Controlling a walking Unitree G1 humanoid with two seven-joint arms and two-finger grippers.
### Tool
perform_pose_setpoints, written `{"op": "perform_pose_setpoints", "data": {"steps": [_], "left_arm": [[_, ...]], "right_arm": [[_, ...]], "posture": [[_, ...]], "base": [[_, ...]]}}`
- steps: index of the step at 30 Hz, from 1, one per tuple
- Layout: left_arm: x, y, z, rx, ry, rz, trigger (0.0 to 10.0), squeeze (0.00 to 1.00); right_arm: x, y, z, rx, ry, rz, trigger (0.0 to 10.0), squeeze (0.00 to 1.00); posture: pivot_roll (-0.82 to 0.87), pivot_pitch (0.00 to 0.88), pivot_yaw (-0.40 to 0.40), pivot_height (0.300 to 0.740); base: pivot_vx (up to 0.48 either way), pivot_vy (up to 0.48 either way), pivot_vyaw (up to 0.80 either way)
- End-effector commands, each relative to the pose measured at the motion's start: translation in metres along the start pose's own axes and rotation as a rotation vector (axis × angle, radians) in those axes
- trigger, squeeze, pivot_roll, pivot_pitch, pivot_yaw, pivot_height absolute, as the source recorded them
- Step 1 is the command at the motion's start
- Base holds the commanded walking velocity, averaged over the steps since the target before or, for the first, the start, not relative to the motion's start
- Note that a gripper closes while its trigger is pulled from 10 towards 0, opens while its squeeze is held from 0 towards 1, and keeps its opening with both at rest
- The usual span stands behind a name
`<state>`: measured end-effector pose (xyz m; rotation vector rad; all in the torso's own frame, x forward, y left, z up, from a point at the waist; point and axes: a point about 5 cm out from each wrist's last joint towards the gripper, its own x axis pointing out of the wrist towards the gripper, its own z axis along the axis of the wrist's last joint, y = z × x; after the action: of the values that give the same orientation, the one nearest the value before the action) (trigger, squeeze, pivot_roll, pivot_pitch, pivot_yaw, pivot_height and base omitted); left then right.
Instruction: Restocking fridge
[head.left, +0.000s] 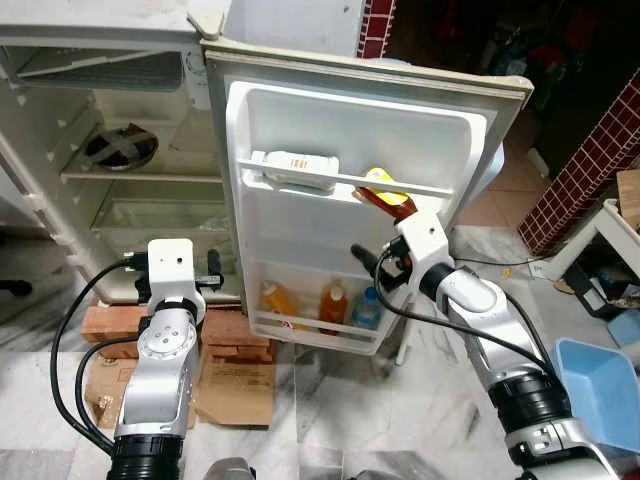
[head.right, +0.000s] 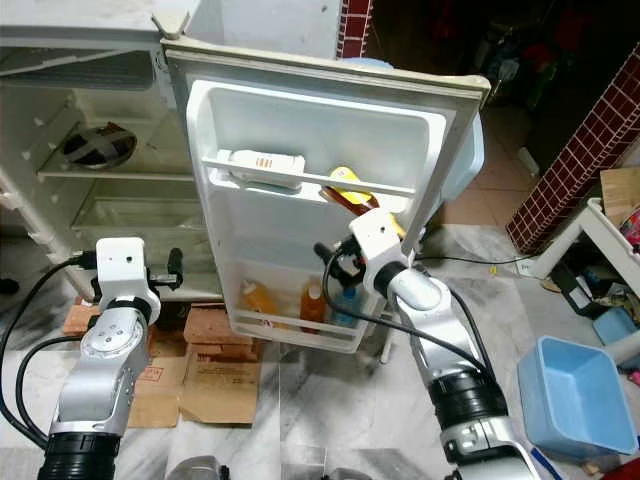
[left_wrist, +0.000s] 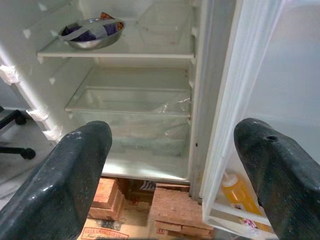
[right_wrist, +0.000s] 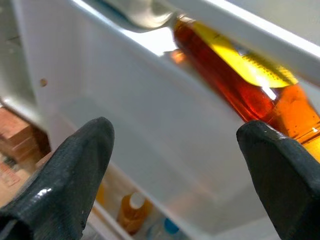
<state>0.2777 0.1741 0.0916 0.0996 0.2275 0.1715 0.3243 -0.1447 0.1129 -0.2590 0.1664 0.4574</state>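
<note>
Nearest, low left: left gripper raised in front of fridge body, fingers spread wide, nothing between them; idle, judged merely waiting.
Floor under fridge: bricks and flattened cardboard propping cabinet, presumably to level it.
Low right: blue tub parked on tiled floor, well apart from door.
Mid right: right gripper close under upper door shelf, fingers parted, gripping nothing; amber bottle just beyond the tips.
Upper door shelf: amber bottle lying tilted behind rail, yellow label up; beside it a white container lying flat. Tilt judged due to bottle resting against rail, not seated upright.
Lower door shelf: two orange bottles and a blue-capped bottle standing upright, held in by front rail.
Farther, fridge interior: metal bowl on a shelf; clear drawer below.
Step judged: amber bottle just placed or about to be adjusted; cannot tell which.
Risk: bottle may slide along rail if nudged.
</note>
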Motion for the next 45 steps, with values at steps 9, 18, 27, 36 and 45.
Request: {"op": "perform_pose_setpoints", "data": {"steps": [9, 18, 27, 36, 45], "left_arm": [[0.000, 0.002, -0.001, 0.003, 0.008, 0.013, 10.0, 0.00], [0.001, 0.001, 0.000, 0.007, 0.007, 0.012, 10.0, 0.00], [0.003, -0.001, 0.000, 0.008, 0.007, 0.009, 10.0, 0.00], [0.001, -0.002, -0.001, -0.003, 0.007, 0.016, 10.0, 0.00], [0.002, -0.004, -0.002, -0.002, 0.013, -0.002, 10.0, 0.00]], "right_arm": [[0.002, -0.011, 0.005, 0.003, -0.031, -0.072, 10.0, 0.00], [0.010, -0.001, 0.008, 0.022, -0.052, -0.102, 10.0, 0.00], [0.041, 0.036, 0.033, 0.140, -0.106, -0.048, 10.0, 0.00], [0.032, 0.030, 0.029, 0.145, -0.108, -0.028, 10.0, 0.00], [0.003, 0.005, 0.004, 0.084, -0.041, -0.077, 10.0, 0.00]], "posture": [[0.07, 0.000, -0.047, 0.740], [0.07, 0.000, -0.045, 0.740], [0.07, 0.000, -0.052, 0.740], [0.07, 0.000, -0.065, 0.740], [0.06, 0.000, -0.048, 0.740]], "base": [[0.000, 0.000, 0.00], [0.000, 0.000, 0.00], [0.000, 0.000, 0.00], [0.000, 0.000, 0.00], [0.000, 0.000, 0.00]]}}
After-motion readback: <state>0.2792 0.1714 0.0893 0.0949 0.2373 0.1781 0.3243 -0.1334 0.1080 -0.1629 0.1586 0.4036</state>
